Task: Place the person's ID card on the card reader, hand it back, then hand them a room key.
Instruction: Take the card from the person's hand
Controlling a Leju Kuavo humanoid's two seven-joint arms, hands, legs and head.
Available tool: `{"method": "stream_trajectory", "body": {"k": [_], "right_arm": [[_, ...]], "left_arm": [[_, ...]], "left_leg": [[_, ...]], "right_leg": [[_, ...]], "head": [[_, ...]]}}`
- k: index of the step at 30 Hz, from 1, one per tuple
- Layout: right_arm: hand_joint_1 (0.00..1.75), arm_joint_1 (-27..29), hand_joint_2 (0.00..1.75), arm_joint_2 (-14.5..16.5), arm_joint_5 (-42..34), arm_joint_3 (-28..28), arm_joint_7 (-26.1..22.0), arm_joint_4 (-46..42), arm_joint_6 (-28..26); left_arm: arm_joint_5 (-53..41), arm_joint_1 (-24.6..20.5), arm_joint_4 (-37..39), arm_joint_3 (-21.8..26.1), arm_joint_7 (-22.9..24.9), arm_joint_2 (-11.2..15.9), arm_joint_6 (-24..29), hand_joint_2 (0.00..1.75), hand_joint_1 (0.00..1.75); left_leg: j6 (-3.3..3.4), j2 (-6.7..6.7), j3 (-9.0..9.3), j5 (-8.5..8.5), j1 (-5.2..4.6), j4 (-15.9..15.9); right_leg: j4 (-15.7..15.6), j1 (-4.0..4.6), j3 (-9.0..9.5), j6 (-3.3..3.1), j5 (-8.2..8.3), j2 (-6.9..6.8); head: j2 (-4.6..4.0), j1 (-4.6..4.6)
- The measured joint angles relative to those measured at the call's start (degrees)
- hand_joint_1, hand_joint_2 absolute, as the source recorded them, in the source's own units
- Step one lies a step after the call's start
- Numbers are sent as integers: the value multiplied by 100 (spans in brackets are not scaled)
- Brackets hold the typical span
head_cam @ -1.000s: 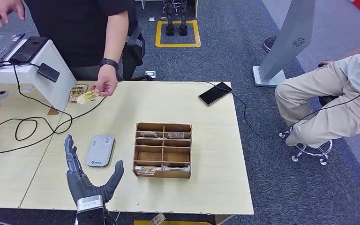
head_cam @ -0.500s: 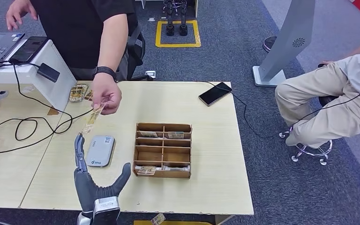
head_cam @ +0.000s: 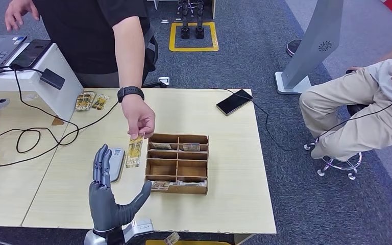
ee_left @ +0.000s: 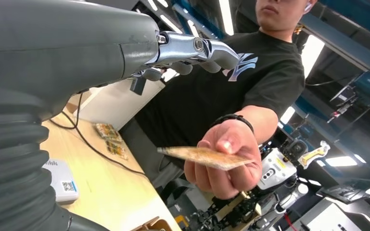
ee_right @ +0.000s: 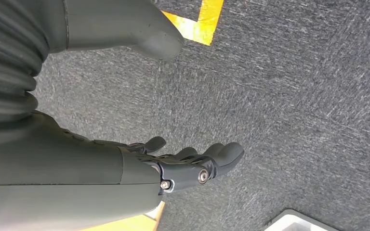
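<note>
A person in a black shirt reaches over the table and holds out a yellowish ID card (head_cam: 134, 150) by its top edge; the same ID card (ee_left: 202, 157) faces my palm in the left wrist view. My left hand (head_cam: 111, 196) is raised above the table's near edge, fingers pointing up, thumb out, just beside the card and not touching it. The grey card reader (head_cam: 115, 162) lies flat behind my fingers, partly hidden. A wooden compartment box (head_cam: 177, 163) with cards in several slots stands to the right. My right hand (ee_right: 192, 166) hangs over grey carpet, fingers loosely extended, holding nothing.
Two more cards (head_cam: 91, 101) lie at the table's far left beside a white stand (head_cam: 41, 76) with a laptop. Black cables (head_cam: 30, 135) loop across the left side. A phone (head_cam: 234, 101) lies at the far edge. A seated person (head_cam: 367, 107) is on the right.
The person's hand has carried the card from the far left of the table down toward my left hand. My left hand has shifted right, beside the card.
</note>
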Motion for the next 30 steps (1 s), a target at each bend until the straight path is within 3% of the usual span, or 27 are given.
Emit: {"method": "stream_trajectory", "body": {"k": [7,8,11,12,18,30], "right_arm": [[0,2,175,-26,8,1,28,66,0],[0,2,175,-26,9,2,37,70,0],[0,3,175,-28,46,9,47,81,0],[0,4,175,-28,83,10,51,84,0],[0,0,175,-33,362,12,52,115,0],[0,-21,175,-52,575,15,58,204,0]], "left_arm": [[-892,58,89,325,-266,-119,2,175,0],[-998,70,98,388,-285,-135,2,131,0],[-1329,109,46,580,-224,-164,7,131,0],[-1506,126,-31,653,-119,-174,9,175,0],[-2996,152,-650,1118,868,-230,13,175,0],[-3493,-44,-772,1569,1244,-244,13,175,0]], "left_leg": [[0,1,0,0,0,0],[0,1,0,0,0,0],[0,1,1,0,0,0],[0,2,1,0,1,0],[0,3,4,0,1,0],[0,8,5,0,0,0]], "right_leg": [[0,0,0,0,0,1],[0,0,0,0,0,1],[0,0,0,0,0,1],[0,0,-1,0,0,2],[0,1,-2,0,0,4],[0,0,-3,0,0,11]], "head": [[0,-1],[0,0],[0,-1],[0,-1],[0,-2],[0,-2]]}}
